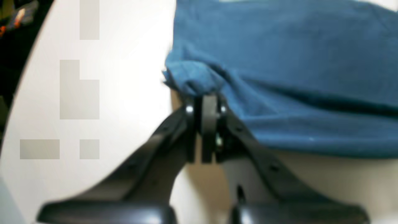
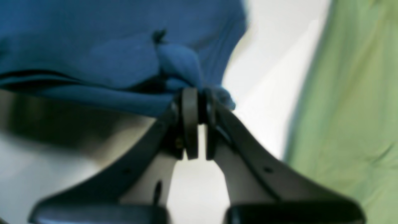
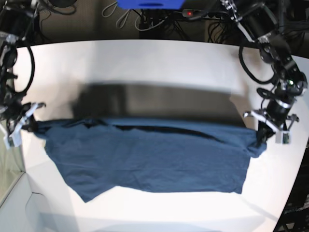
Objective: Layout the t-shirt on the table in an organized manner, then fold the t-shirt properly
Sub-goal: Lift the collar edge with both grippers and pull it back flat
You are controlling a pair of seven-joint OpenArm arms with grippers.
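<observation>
On the left of the base view my right gripper (image 3: 30, 124) is pinched together on a bunched corner of the dark navy-blue soft fabric t-shirt (image 3: 149, 154), just at the left edge of the large white smooth tabletop (image 3: 159, 63). My right wrist camera shows it close: the two black fingers (image 2: 190, 124) are pressed together with a puckered knot of blue cloth (image 2: 178, 67) caught between their tips, the fabric stretching away to the left with a dark fold line beneath it, and a pale green surface (image 2: 351, 102) filling the right side, too blurred for me to say what it is. Moving rightward across the base view, the shirt hangs and lies stretched wide between my two arms, its upper edge pulled into a nearly straight line with a dark shadow on the table behind it, and its lower part spreading onto the white surface with one flap trailing toward the near left. At the right, my left gripper (image 3: 263, 131) is clamped on the opposite corner. My left wrist camera shows those fingers (image 1: 209, 124) closed tight, a crumpled tuft of blue cloth (image 1: 194, 76) gripped at their tips, the shirt running off to the right above the bare white table (image 1: 124, 62).
</observation>
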